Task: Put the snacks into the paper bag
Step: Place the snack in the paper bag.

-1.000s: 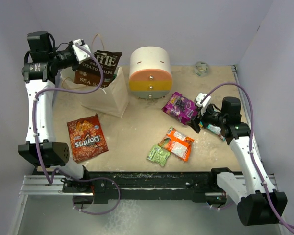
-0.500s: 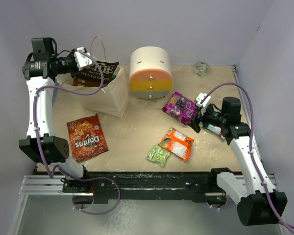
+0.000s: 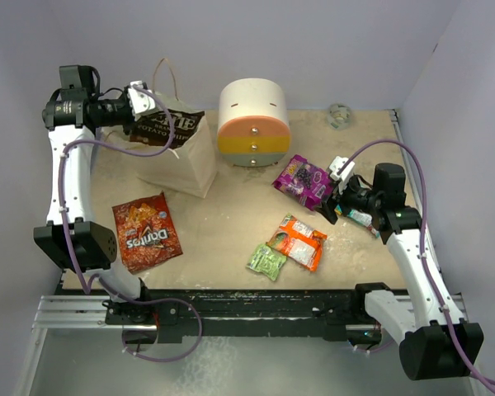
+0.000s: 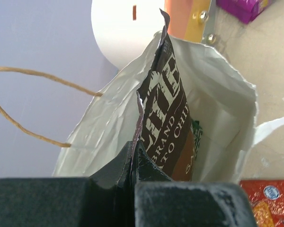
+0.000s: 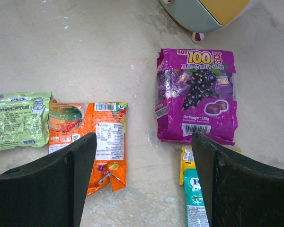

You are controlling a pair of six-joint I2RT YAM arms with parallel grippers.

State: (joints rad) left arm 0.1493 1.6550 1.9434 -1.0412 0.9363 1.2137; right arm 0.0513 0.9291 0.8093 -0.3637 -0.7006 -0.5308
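My left gripper (image 3: 144, 103) is shut on the top edge of a brown chip bag (image 3: 161, 126), which is partly lowered into the open cream paper bag (image 3: 186, 161). In the left wrist view the fingers (image 4: 111, 172) pinch the chip bag (image 4: 168, 127) inside the paper bag (image 4: 217, 80). My right gripper (image 3: 337, 198) is open and empty above the table, near the purple packet (image 3: 304, 180). Its wrist view shows the purple packet (image 5: 196, 94), orange packet (image 5: 97, 142), lime-green packet (image 5: 20, 120) and a teal packet (image 5: 195, 198). A red Doritos bag (image 3: 145, 231) lies front left.
A round white container with pastel drawers (image 3: 253, 122) stands at the back middle, right of the paper bag. A small clear object (image 3: 340, 115) sits at the back right. Tan loop handles (image 4: 28, 104) stick out from the bag. Walls close the table's sides.
My left gripper has lowered the brown chip bag deeper into the paper bag, and the left arm has shifted slightly. The right arm has not moved.
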